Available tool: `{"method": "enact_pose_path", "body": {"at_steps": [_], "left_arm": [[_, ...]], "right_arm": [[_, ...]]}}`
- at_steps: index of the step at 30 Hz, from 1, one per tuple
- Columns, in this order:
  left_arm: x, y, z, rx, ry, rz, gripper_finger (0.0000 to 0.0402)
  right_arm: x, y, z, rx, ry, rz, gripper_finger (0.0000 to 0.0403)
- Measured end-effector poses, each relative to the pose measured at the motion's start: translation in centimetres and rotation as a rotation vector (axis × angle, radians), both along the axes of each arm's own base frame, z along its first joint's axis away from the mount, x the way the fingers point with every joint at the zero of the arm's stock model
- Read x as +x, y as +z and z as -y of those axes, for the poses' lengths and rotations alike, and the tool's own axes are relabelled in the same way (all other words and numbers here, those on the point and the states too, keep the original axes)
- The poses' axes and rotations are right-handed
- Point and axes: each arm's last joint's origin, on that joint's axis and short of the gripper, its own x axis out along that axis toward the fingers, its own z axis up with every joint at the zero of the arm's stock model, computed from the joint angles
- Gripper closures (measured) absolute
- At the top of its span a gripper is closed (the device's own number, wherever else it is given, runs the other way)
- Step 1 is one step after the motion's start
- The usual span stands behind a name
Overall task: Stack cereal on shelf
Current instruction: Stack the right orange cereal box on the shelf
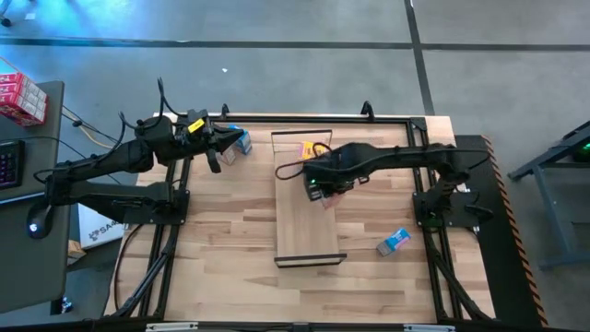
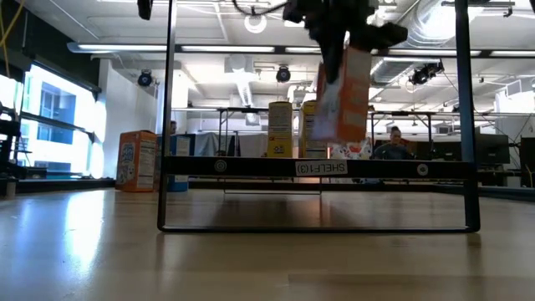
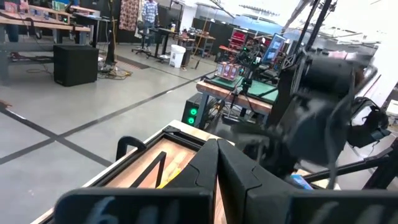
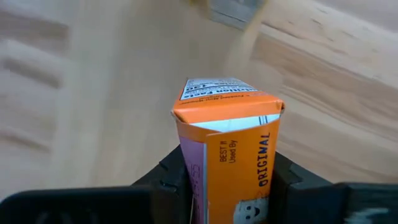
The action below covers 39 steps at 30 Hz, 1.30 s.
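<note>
The right end effector (image 1: 323, 192) is hovering over the middle of the shelf (image 1: 304, 235) at the centre of the high view, and it is clamping an orange-pink cereal box (image 4: 227, 155), whose two sides are sitting tight between the dark fingers (image 4: 166, 180) in the right wrist view. In the low view that box (image 2: 343, 96) is hanging tilted above the shelf rail (image 2: 322, 168), clear of the boards beneath. Behind it on the shelf, two yellow boxes are standing upright side by side: one (image 2: 280, 130) left of centre and another (image 2: 311, 130) partly hidden by the held box. In the high view only a yellow patch (image 1: 310, 148) is showing at the shelf's upper end, beside the right arm. A second orange-pink box (image 2: 137, 160) is standing on the tabletop (image 1: 221, 249) at the left of the low view. One blue box (image 1: 394, 242) is lying on the tabletop at the lower right of the shelf, well apart from it; another blue box (image 1: 241, 141) is sitting at the upper left, just beside the left end effector (image 1: 218, 148), whose fingers (image 3: 217, 168) are pressing together with nothing between them.
</note>
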Motion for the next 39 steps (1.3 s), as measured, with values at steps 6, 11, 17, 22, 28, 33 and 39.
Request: {"method": "enact_pose_path", "body": {"at_steps": [6,11,17,22,28,33,39], "left_arm": [[0.0,0.0,0.0,0.000,0.000,0.000,0.0402],[0.0,0.0,0.0,0.000,0.000,0.001,0.0402],[0.0,0.0,0.0,0.000,0.000,0.001,0.0402],[0.0,0.0,0.0,0.000,0.000,0.001,0.0402],[0.0,0.0,0.0,0.000,0.000,0.001,0.0401],[0.0,0.0,0.0,0.000,0.000,0.002,0.0401],[0.0,0.0,0.0,0.000,-0.001,0.001,0.0402]], "right_arm": [[1.0,-2.0,0.1,-0.024,-0.135,-0.048,0.0300],[1.4,-2.0,0.3,-0.045,-0.213,0.005,0.0300],[1.7,-1.9,-0.3,-0.021,-0.204,0.033,0.0300],[2.0,-1.9,-0.7,-0.059,-0.192,0.064,0.0300],[2.0,-2.1,-0.8,-0.039,-0.196,0.055,0.0300],[2.1,-2.5,-0.8,-0.023,-0.207,0.029,0.0291],[2.1,-2.7,-0.2,-0.051,-0.237,0.013,0.0254]]}}
